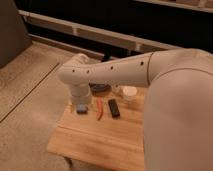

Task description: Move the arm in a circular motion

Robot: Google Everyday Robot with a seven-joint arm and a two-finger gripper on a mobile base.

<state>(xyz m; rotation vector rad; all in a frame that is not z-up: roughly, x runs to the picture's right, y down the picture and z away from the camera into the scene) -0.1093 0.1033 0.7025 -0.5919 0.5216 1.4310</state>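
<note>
Your arm [125, 75] fills the right and centre of the view. A thick cream-white tube runs leftward from a bulky segment at the right edge to a rounded elbow, with a row of small dark holes along its side. From that elbow the wrist drops straight down.

The gripper [81, 104] hangs at the bottom of the wrist, well above the back left part of a wooden table [100, 145]. You cannot tell from this view whether it is open or closed, or whether it has hold of anything.

Placed from the gripper:
- A thin red-orange object [99, 109] is just beside it to the right, lying on the table.
- A black bar-shaped object [114, 107] is next beyond that, near but apart.
- A dark round object [100, 89] is just behind and to the right, partly hidden by the arm.
- A white cup [129, 93] is further right, at the back of the table.

Surface: light wood planks, with the grain running across.

Room: a speckled pale floor [30, 100] lies left of the gripper. A pale rail [100, 34] runs along a dark wall behind it. A grey panel [10, 30] is at far left.
</note>
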